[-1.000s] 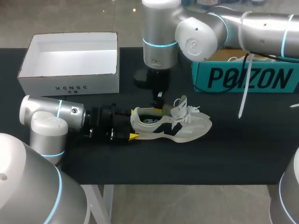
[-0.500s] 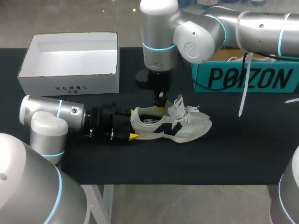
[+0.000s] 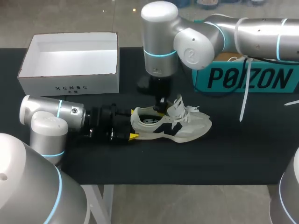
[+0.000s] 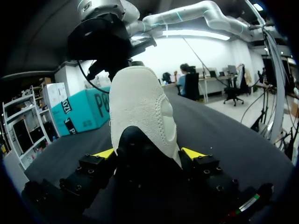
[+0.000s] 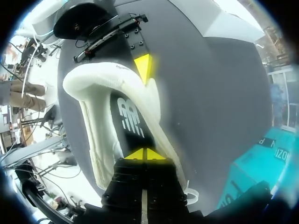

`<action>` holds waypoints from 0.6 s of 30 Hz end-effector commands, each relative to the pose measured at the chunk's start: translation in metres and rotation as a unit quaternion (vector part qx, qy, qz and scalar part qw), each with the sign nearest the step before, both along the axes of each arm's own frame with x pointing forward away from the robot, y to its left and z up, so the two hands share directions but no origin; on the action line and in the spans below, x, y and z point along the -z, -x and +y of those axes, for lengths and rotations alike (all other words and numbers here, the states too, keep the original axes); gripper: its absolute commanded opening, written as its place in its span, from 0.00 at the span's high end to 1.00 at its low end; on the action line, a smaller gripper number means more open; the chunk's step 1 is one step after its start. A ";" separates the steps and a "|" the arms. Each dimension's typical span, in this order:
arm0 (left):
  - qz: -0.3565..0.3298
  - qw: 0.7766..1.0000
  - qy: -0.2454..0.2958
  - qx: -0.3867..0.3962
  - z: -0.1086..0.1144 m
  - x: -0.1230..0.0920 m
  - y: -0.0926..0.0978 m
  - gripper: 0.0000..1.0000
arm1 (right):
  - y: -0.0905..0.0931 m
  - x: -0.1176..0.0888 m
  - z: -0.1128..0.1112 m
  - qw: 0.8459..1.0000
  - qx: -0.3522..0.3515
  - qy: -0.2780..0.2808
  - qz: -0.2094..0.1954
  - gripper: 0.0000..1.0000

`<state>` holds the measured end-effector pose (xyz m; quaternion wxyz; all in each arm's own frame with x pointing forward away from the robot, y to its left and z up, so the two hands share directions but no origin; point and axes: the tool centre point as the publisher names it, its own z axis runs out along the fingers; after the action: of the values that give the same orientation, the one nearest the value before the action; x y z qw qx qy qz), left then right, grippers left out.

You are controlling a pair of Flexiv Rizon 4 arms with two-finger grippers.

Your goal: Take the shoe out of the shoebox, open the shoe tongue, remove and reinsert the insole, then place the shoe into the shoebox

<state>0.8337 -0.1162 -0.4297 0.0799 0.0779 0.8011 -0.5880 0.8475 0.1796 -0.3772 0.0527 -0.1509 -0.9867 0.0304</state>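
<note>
Risk: pinch on the insole (image 5: pixel 131 123) slips
The shoe (image 3: pixel 175 123) lies midway between the table's (image 3: pixel 224 154) far and near edges, its heel clamped by the left gripper (image 3: pixel 134 123). The right gripper's (image 5: pixel 146 153) tips meet at the insole, where a shallow bite may slip.

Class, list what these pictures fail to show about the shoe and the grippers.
- Toe of the shoe: left wrist view, hidden behind its own heel.
- Opening of the right gripper: head view, too small, under its own wrist.
- Whether it pinches the insole: right wrist view, its fingers cover the contact.
</note>
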 end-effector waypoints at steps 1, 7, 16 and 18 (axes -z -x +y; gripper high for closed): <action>-0.001 1.000 0.001 -0.001 0.001 0.002 0.001 1.00 | -0.002 0.009 0.000 1.000 0.001 0.000 0.006 1.00; -0.001 1.000 0.001 -0.001 0.001 0.002 0.001 1.00 | -0.001 0.009 -0.001 1.000 0.003 -0.001 0.007 0.76; -0.001 1.000 0.001 -0.001 0.001 0.002 0.001 1.00 | -0.002 0.009 -0.001 1.000 0.001 -0.002 0.003 0.77; -0.001 1.000 0.001 -0.001 0.001 0.002 0.001 1.00 | -0.002 0.009 -0.001 1.000 0.001 -0.002 -0.001 0.76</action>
<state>0.8340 -0.1161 -0.4297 0.0799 0.0775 0.8011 -0.5881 0.8478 0.1788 -0.3856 0.0545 -0.1516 -0.9865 0.0286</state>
